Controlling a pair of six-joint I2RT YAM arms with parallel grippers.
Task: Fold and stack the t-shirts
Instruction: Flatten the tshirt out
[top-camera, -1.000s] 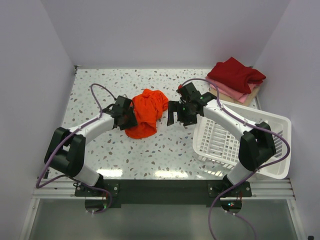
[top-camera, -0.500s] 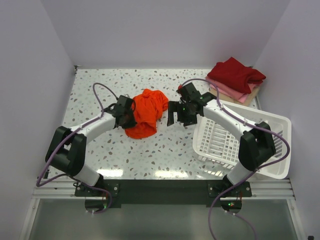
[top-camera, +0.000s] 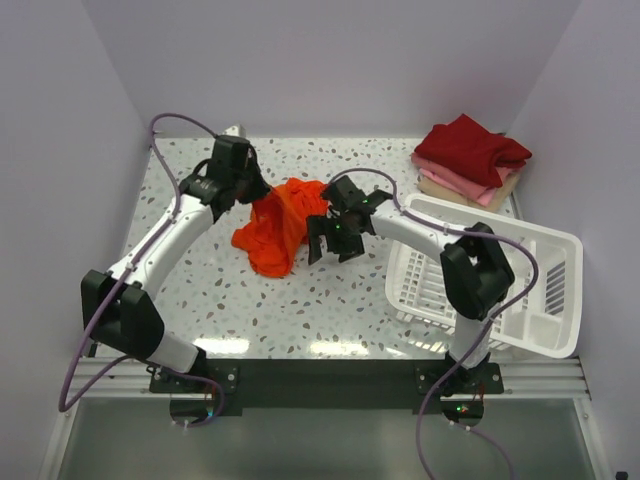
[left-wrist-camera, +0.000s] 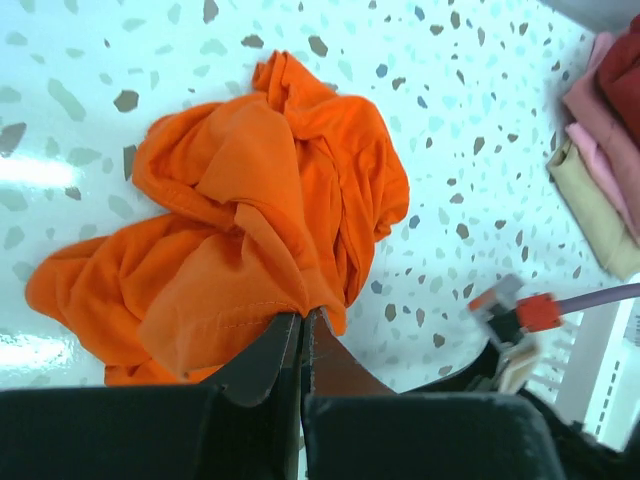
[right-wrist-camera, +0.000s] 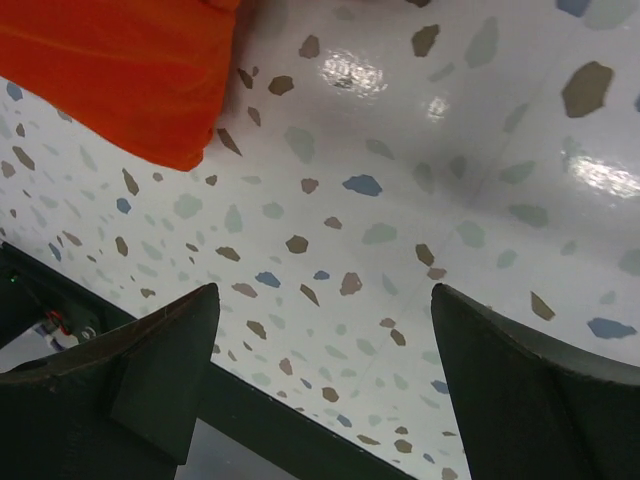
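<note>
Pinching just a thin fold of the crumpled orange t-shirt (top-camera: 280, 225) lying on the counter (top-camera: 350, 300), the closed left fingers (left-wrist-camera: 285, 350) may let it slip before the open, empty right fingers (right-wrist-camera: 160, 365) beside it grab on.

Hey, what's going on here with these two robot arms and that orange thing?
The left claw is shut on an edge of the crumpled orange t-shirt on the speckled table. The right claw hovers open beside it, gripping nothing. A stack of folded shirts, dark red, pink and beige, sits in the far right corner beyond the white basket. The orange one isn't folded yet.
</note>
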